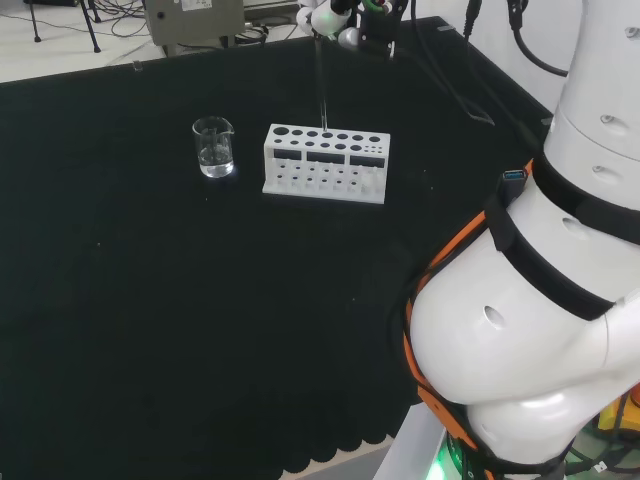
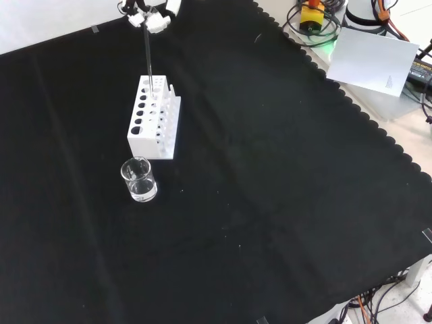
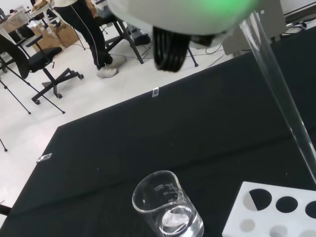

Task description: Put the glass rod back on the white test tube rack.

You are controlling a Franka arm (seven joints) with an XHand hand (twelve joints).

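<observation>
The hand (image 2: 150, 15) pinches the glass rod (image 2: 147, 57) upright, lower tip over the white rack (image 2: 154, 118).

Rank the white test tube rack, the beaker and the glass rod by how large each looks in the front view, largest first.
1. White test tube rack: broadest and bulkiest.
2. Glass rod: about as long as the rack but very thin, so ranking it against the beaker is unsure.
3. Beaker: short and compact.
</observation>
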